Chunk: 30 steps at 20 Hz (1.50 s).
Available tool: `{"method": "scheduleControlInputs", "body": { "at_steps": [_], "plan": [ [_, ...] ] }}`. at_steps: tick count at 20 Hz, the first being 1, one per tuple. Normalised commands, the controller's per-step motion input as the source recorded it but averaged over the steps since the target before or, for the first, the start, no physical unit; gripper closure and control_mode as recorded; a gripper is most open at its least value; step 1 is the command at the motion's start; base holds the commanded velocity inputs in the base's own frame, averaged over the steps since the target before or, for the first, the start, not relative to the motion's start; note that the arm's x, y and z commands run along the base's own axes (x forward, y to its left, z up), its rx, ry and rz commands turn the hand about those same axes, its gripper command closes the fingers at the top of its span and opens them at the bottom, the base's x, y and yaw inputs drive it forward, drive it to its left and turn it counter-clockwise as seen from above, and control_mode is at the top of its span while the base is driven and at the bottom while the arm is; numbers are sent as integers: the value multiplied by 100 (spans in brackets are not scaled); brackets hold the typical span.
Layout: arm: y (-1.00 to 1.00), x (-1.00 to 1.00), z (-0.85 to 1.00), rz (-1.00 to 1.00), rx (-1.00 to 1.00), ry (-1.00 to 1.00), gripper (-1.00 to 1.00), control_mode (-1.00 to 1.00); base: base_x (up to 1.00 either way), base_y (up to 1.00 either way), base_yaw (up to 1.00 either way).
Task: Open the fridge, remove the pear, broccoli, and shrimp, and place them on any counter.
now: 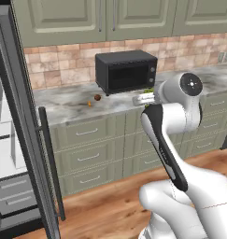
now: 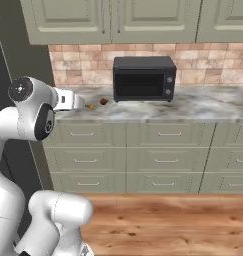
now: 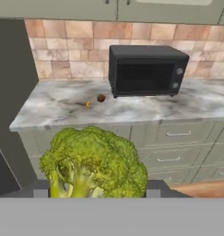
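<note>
Carrying the broccoli (image 3: 92, 161), the pincer (image 3: 97, 191) is closed about its stalk, partway shut, florets pointing ahead. The surface (image 3: 62, 108) lies in front and below, across a gap over the floor. The pear (image 3: 101, 97) and the shrimp (image 3: 88, 104) already rest on it, just beside each other, left of the black oven's (image 3: 145, 69) front corner and well back from the front edge. My judgement: the next move is forward and down to bare stone near that front edge. The fridge (image 1: 26, 140) door stands open at the surface's left end.
</note>
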Motion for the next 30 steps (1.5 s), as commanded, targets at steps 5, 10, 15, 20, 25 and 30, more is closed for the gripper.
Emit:
{"method": "scheduleControlInputs", "body": {
  "at_steps": [5, 10, 15, 20, 25, 30],
  "plan": [
    [0, 0, 0, 0, 0, 0, 100, 100, 100, -54, 38],
    [0, 0, 0, 0, 0, 0, 100, 100, 97, -6, 42],
    [0, 0, 0, 0, 0, 0, 100, 100, 82, 14, 43],
    [0, 0, 0, 0, 0, 0, 100, 100, 90, 0, 30],
    [10, 46, -72, 9, 0, 23, 100, -100, 14, 0, 5],
    [20, 98, -100, 0, 0, 44, 100, -100, 0, 0, 0]
  ]
}}
